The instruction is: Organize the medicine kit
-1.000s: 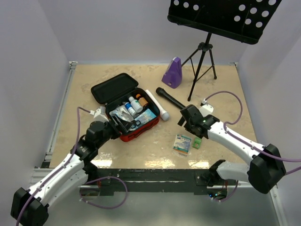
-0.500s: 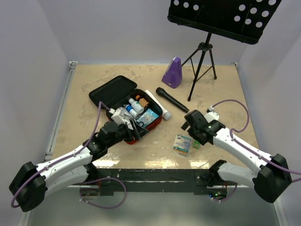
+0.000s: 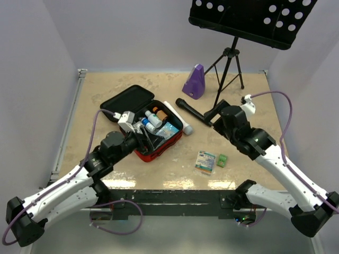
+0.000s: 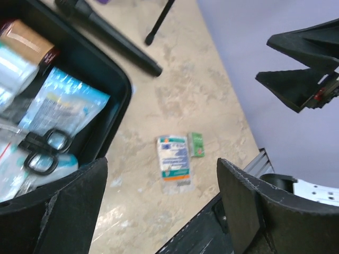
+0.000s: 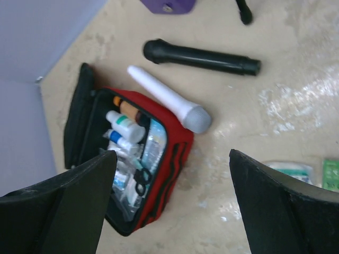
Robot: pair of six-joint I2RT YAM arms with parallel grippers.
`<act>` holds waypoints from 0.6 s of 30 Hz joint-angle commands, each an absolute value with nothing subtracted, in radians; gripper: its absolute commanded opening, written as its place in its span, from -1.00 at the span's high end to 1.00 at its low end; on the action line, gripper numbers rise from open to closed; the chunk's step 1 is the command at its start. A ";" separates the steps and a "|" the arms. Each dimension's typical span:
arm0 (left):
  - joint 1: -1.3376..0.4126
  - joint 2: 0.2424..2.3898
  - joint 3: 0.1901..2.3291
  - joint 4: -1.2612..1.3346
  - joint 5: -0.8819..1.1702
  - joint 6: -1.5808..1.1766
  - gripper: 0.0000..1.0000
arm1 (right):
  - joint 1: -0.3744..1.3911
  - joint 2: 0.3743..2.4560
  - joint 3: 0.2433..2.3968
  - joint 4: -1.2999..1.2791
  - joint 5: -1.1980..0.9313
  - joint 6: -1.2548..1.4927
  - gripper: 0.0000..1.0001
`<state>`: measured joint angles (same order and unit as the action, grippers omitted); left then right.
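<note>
lying open on the counter point(image 3: 95, 84), left of centre: medicine kit point(image 3: 165, 146), lid flung back, bottles, packets and black scissors point(image 4: 41, 151) inside. left hand point(image 3: 147, 138) spread wide over the kit's near edge, pinching nothing. right hand point(image 3: 213, 115) likewise spread and empty, above the black microphone point(image 3: 192, 111). white microphone point(image 3: 178, 119) just beside the kit's right wall. blue-and-white packet point(image 3: 205, 160) and small green box point(image 3: 221, 160) side by side near the front edge, apart from the kit.
</note>
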<state>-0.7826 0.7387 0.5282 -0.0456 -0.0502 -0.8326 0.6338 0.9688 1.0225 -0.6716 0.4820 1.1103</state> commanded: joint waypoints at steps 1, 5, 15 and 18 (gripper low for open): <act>-0.830 0.842 0.678 -0.083 -0.032 -0.736 -0.75 | 0.632 0.919 1.111 -0.571 0.495 0.953 -0.85; -0.987 1.043 0.771 -0.072 -0.104 -0.683 -0.71 | 0.632 0.832 1.086 -0.474 0.495 0.907 -0.86; -1.181 1.557 1.005 0.027 -0.172 -0.634 -0.69 | 0.632 0.637 0.993 -0.290 0.443 0.868 -0.84; -1.210 1.685 1.084 0.063 -0.170 -0.617 -0.68 | 0.630 0.578 0.951 -0.215 0.381 0.838 -0.86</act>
